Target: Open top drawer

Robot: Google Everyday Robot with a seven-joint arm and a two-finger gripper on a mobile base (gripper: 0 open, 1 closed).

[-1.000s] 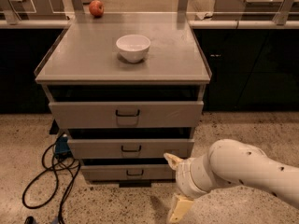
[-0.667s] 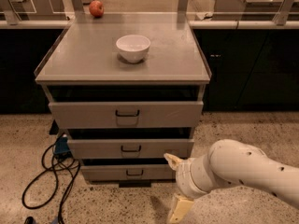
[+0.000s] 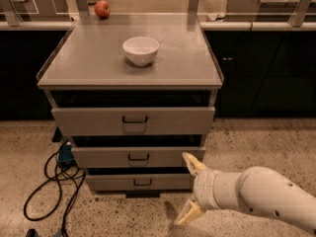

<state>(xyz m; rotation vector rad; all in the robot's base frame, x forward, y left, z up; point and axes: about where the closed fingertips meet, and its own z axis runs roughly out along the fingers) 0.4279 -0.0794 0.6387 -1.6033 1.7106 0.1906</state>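
3 grey drawers (image 3: 98, 158) sit under the bench (image 3: 94, 58); the top drawer (image 3: 89, 121), uppermost, shows its handle (image 3: 135, 120) at centre. The tool (image 3: 188, 189) hangs low to the right, fingers (image 3: 190, 163) spread wide, well below that handle. It should rise, centre on it, then pull straight out.

The top drawer (image 3: 89, 121) has a matt grey metal front and dark wire handle (image 3: 135, 119), the cabinet top (image 3: 98, 63) is smooth grey, the bowl (image 3: 141, 50) glossy white, the floor (image 3: 276, 142) speckled and stone-like, and the gripper (image 3: 191, 187), low by the bottom drawer (image 3: 113, 182), has smooth tan fingers (image 3: 193, 163) on a glossy white arm (image 3: 266, 194).
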